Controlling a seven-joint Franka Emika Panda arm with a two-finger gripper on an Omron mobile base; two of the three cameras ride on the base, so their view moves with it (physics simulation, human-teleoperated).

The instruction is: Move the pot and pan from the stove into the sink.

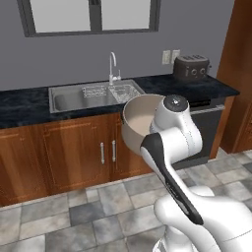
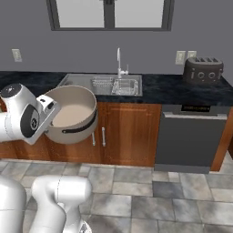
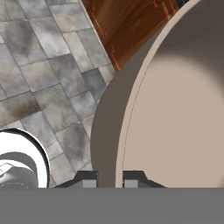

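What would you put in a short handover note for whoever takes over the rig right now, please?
Pincer: shut on the pot's wall, one fingertip either side of the rim.
Pot: held in the air in front of the wooden cabinets, tilted, its rim above counter height, not yet over the sink.
Done: the pot is lifted.
Left: carry it into the sink and release it, then move the pan.

We see the pot [image 1: 139, 120] held up in the air in front of the wooden cabinets [image 1: 74, 152], tilted so its pale inside faces us, with the white arm [image 1: 172, 142] covering its right side. Behind it, the sink [image 1: 93, 96] sits in the dark surface [image 1: 24, 106], its faucet [image 1: 113, 69] at the back. A toaster [image 1: 192, 67] stands on the right, below two wall outlets [image 1: 171, 56].
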